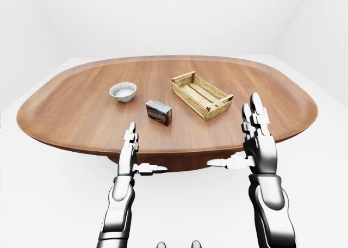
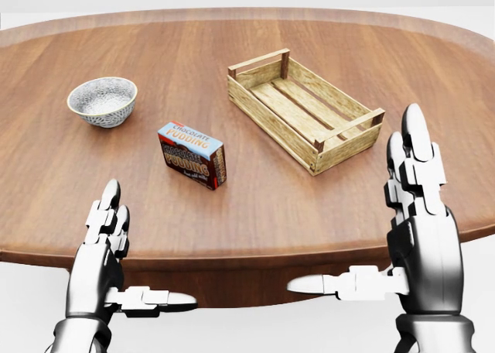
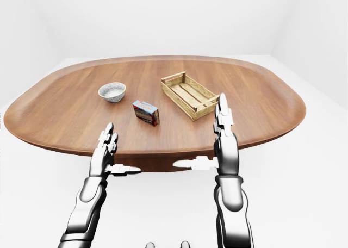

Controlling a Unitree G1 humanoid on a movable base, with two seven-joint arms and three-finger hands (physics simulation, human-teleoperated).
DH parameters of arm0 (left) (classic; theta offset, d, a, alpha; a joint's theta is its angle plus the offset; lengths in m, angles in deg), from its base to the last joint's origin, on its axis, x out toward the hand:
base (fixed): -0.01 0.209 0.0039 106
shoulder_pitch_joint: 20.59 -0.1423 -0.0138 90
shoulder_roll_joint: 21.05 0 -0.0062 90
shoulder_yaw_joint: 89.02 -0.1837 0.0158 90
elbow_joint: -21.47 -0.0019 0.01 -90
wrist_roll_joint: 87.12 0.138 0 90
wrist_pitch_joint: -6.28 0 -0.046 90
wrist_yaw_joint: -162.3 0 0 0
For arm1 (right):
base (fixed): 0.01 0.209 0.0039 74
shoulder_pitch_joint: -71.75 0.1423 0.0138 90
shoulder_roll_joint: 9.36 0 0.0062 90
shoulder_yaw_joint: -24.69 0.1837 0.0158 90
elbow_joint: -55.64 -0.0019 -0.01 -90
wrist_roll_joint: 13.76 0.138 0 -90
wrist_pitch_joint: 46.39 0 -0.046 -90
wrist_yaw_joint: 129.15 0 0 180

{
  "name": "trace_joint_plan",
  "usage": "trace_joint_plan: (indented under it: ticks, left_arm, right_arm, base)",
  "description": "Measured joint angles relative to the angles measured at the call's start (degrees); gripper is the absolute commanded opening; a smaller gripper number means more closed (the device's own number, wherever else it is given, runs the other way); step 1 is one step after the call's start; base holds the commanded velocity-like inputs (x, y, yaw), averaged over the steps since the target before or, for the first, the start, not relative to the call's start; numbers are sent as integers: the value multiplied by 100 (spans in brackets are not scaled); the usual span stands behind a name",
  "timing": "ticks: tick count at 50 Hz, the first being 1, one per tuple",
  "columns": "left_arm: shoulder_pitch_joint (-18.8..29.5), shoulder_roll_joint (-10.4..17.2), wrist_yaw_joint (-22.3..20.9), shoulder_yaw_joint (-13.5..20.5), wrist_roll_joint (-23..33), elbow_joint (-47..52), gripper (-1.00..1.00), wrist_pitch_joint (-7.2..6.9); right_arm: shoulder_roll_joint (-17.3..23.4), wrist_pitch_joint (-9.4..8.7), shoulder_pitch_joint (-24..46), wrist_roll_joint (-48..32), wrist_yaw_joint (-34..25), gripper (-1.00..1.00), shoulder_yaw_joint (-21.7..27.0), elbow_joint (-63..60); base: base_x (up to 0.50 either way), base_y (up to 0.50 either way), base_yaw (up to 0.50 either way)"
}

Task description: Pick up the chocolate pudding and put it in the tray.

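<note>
— How far along is it?

— Barely begun. From the left: the bowl (image 2: pixel 102 101) sits far left on the table (image 2: pixel 232 214); the left hand (image 2: pixel 104 248) hovers at the near edge, fingers spread, holding nothing. The chocolate pudding (image 2: pixel 192 155) lies on the wood, untouched, well apart from both hands.

— And the tray?

— The tray (image 2: pixel 303 109), right of the box, is empty. The right hand (image 2: pixel 418 214), raised higher at the near right, is also splayed and empty. Reaching, gripping and placing all remain.

Smooth wooden table (image 2: pixel 255 51), rough slatted-wood tray (image 2: pixel 267 113), glossy metal hands.
</note>
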Motion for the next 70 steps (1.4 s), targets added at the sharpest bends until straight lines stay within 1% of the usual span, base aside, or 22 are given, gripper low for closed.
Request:
trace_joint_plan:
  ticks: [8, 19, 29, 50, 70]
  left_arm:
    - [5, 3, -1, 1, 3, -21, 100, 6]
    - [6, 6, -3, 0, 5, 3, 100, -30]
    - [18, 6, -2, 1, 7, -30, 100, -22]
    - [34, 4, 8, -3, 4, -60, 100, -41]
    - [31, 4, 3, -5, 10, -59, 100, -42]
  right_arm:
    - [-8, -15, -16, 3, -11, 100, -9, -46]
    - [-10, -34, -16, 26, -20, 100, -12, -41]
    - [-11, -47, -10, 55, -19, 100, -5, -30]
    - [-3, -81, 13, 110, -45, 100, -1, 78]
    - [-2, -78, -1, 112, -57, 100, -12, 101]
  base:
    - [0, 24, 0]
    - [0, 22, 0]
    - [0, 18, 0]
    - [0, 0, 0]
    - [20, 0, 0]
